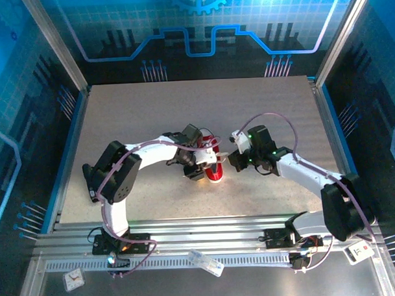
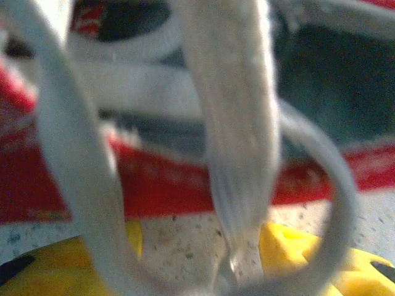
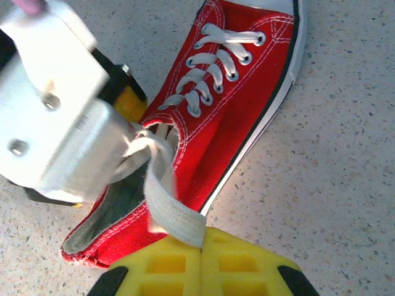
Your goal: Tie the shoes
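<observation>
— What could go wrong?
— The lace [image 3: 165, 200] slipping. The right jaws are clamped on it, while the left jaws stand half open around loose loops, gripping nothing. A hard pull could drag the sneaker [image 1: 214, 172], which sits mid-desk [image 1: 131, 118].
— Pose?
— Left arm [image 1: 149, 151] and right arm [image 1: 305, 170] bend inward, wrists tipped down at it.

A speckled beige tabletop [image 1: 151, 110] sits inside blue-lit wall panels [image 1: 115, 27] printed with circuit lines and a gear, framed by aluminium posts [image 1: 57, 46], with slotted metal rails [image 1: 207, 227] along its near edge and 3 small white items beside them: a square card [image 1: 73, 279], a tilted tag [image 1: 207, 262] and a label [image 1: 361, 251].
</observation>
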`<move>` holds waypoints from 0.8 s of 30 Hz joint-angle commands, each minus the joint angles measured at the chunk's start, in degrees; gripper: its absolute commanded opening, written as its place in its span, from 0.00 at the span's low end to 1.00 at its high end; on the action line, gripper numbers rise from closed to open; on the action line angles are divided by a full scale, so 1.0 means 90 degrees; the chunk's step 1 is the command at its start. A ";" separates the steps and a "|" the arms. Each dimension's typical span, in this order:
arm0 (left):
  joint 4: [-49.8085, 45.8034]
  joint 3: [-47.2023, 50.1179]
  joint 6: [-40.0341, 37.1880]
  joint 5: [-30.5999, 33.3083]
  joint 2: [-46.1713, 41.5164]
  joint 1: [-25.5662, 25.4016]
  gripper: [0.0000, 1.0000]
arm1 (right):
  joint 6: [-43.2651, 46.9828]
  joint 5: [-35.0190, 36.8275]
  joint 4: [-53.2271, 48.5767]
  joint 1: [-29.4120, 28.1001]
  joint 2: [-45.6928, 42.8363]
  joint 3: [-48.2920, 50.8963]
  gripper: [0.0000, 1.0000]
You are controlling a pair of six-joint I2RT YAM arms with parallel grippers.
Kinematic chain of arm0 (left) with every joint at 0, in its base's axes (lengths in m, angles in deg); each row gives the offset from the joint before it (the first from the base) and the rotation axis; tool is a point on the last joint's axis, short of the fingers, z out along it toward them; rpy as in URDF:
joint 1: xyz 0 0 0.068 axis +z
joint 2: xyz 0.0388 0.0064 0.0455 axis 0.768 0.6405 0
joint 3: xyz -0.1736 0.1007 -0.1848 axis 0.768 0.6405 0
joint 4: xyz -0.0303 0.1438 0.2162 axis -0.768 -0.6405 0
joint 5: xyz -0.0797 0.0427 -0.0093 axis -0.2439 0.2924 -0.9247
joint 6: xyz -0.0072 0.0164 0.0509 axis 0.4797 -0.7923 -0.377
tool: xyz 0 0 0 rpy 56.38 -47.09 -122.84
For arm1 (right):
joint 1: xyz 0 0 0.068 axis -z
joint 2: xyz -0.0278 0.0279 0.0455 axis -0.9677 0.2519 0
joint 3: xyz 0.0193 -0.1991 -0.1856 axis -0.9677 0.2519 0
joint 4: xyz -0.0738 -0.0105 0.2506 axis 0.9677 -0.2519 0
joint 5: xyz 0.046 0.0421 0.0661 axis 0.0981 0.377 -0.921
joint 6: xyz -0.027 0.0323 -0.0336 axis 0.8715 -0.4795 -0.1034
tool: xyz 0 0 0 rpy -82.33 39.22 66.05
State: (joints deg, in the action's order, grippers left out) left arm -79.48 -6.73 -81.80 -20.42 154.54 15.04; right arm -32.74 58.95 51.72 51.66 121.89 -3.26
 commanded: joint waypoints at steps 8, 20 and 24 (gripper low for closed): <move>-0.0038 0.0036 0.0352 0.0281 -0.0230 0.0095 0.15 | -0.0261 -0.0149 -0.0207 0.0303 -0.0167 0.0004 0.00; -0.0058 0.1127 0.0415 0.0464 -0.2384 0.0661 0.00 | -0.0728 0.0508 -0.1062 0.1072 -0.0966 -0.0028 0.00; -0.0180 0.1309 0.0609 0.0640 -0.2882 0.0700 0.00 | -0.0872 0.0620 -0.1377 0.1206 -0.0970 -0.0205 0.00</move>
State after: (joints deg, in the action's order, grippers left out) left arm -78.67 3.70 -78.19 -15.89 131.39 20.78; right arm -38.75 62.88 43.52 61.52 113.60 -3.28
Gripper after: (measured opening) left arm 0.048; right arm 0.048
